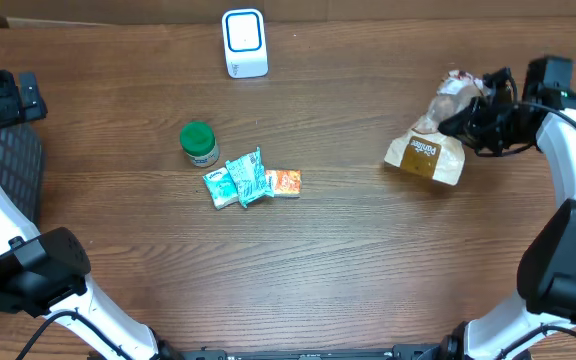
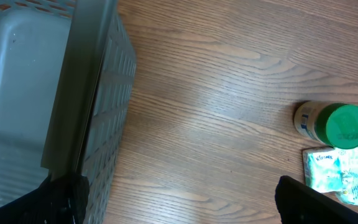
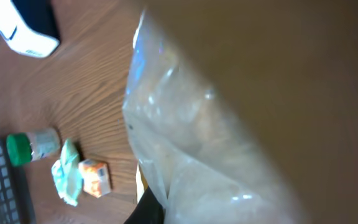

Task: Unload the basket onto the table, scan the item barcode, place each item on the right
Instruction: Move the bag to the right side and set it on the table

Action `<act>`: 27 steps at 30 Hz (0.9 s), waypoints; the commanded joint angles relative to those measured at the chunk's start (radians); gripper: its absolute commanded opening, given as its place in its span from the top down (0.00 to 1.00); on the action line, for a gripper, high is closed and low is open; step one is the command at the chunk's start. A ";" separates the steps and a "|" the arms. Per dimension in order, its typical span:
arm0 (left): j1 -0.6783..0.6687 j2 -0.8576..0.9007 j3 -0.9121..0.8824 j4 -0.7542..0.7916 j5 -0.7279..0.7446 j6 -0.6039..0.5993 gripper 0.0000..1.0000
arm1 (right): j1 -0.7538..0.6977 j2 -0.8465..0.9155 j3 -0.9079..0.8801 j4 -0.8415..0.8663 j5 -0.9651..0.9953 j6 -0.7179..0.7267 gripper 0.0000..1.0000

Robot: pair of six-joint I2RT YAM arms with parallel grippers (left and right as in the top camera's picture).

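Bag point(image 3: 185, 143) in closed right claw point(image 1: 463, 118)

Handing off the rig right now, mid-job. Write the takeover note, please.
Left tool: open, empty, beside the basket.
Right tool: shut on the bread bag, on the right of the table.
Scanner: far edge, centre.
Bottle and packets: mid-table.
Done: bag gripped. Left: bring its barcode to the scanner.
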 commanded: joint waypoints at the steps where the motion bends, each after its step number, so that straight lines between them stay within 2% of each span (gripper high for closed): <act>1: 0.005 -0.027 0.019 0.002 0.000 0.022 0.01 | -0.020 0.009 -0.042 0.039 -0.026 0.004 0.94; 7: 0.005 -0.026 0.019 0.002 0.000 0.022 0.00 | -0.063 0.010 -0.061 0.064 0.004 0.008 0.87; 17: 0.005 -0.026 0.019 0.002 0.000 0.022 0.00 | -0.068 0.010 -0.080 0.064 0.049 0.008 0.86; 20: 0.005 -0.026 0.019 0.002 0.000 0.022 0.00 | -0.069 0.010 -0.074 0.066 0.095 0.008 0.80; 27: 0.005 -0.026 0.019 0.002 0.000 0.022 0.00 | -0.107 0.010 0.090 -0.109 0.137 0.008 0.75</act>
